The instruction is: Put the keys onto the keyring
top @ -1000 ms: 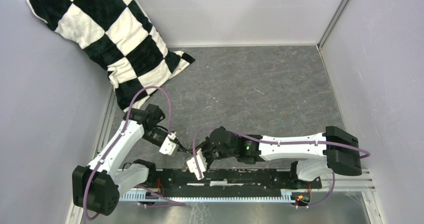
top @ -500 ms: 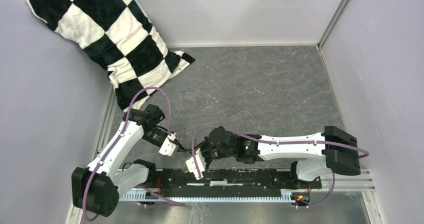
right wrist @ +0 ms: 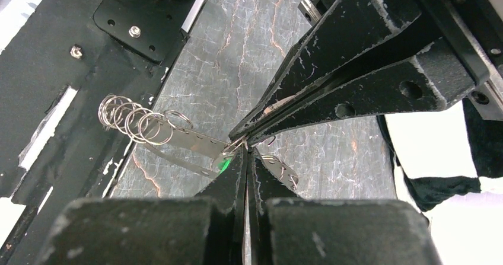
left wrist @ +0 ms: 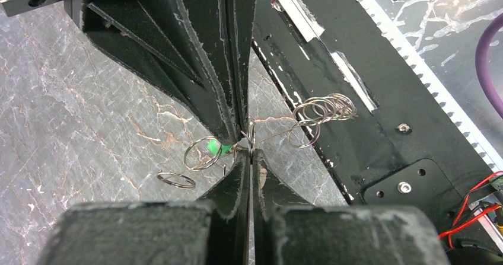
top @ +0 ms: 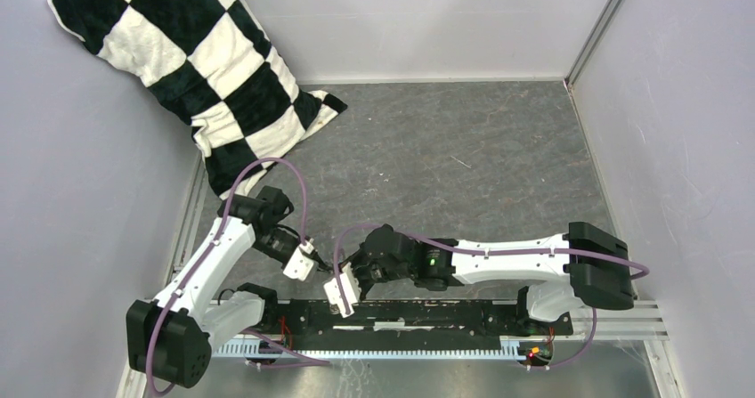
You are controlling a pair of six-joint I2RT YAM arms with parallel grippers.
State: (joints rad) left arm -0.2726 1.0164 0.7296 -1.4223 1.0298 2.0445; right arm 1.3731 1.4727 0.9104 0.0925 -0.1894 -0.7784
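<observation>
Just beside the closed left hand [left wrist: 247,152], the keys [left wrist: 214,148] sit, perhaps touching

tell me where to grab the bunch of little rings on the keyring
Probably the whole bunch of small rings, not one ring: they stand side by side, overlapping like a coil, on the keyring band. Come from above with jaws closing along the band, so the stack gets squeezed together.

Head count, kind by kind
Two grippers: left gripper [left wrist: 248,153], right gripper [right wrist: 245,153]; one green-tagged key [left wrist: 214,148]; one keyring [right wrist: 193,141] with roughly five bunched small rings [right wrist: 134,123]; one neighbouring ring [left wrist: 186,156]; one loose ring [left wrist: 176,180]; one chequered cushion [top: 187,69].
</observation>
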